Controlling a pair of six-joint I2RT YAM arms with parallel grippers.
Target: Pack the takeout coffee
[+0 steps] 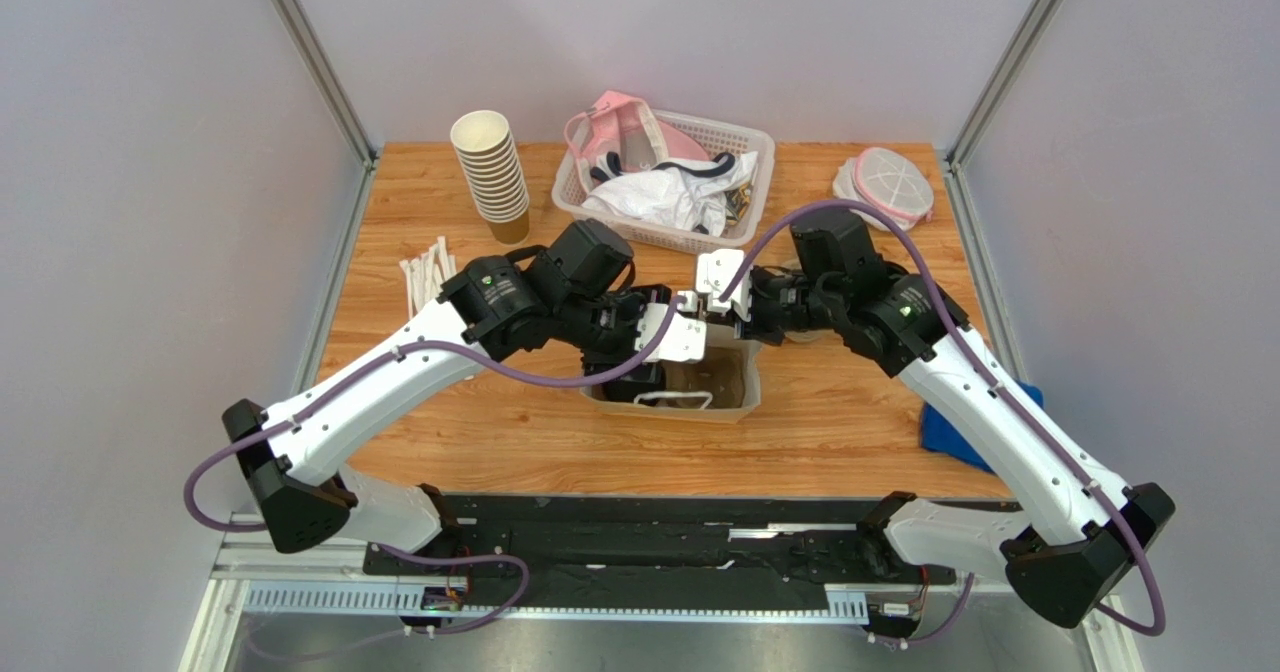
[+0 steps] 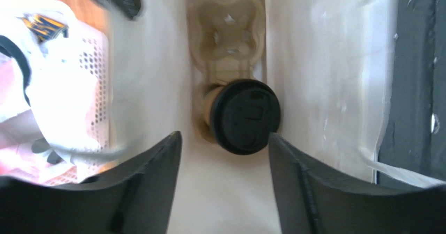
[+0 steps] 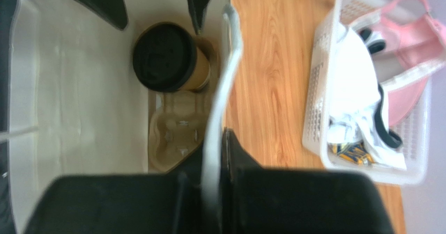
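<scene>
The takeout coffee (image 2: 246,116), a brown paper cup with a black lid, stands in a brown pulp cup carrier (image 2: 227,30) at the bottom of an open white bag (image 1: 744,402). It also shows in the right wrist view (image 3: 166,56), in the carrier (image 3: 175,135). My left gripper (image 2: 225,140) is open well above the cup, inside the bag's mouth, and touches nothing. My right gripper (image 3: 217,145) is shut on the bag's rim (image 3: 222,88) and holds that wall up. In the top view the left gripper (image 1: 661,345) and the right gripper (image 1: 718,290) meet over the bag.
A stack of lidless paper cups (image 1: 493,174) stands at the back left. A white basket (image 1: 751,192) with cloths is at the back middle. White sticks (image 1: 425,275) lie at the left. A white mesh bag with pink trim is at the back right, a blue cloth (image 1: 962,432) near right.
</scene>
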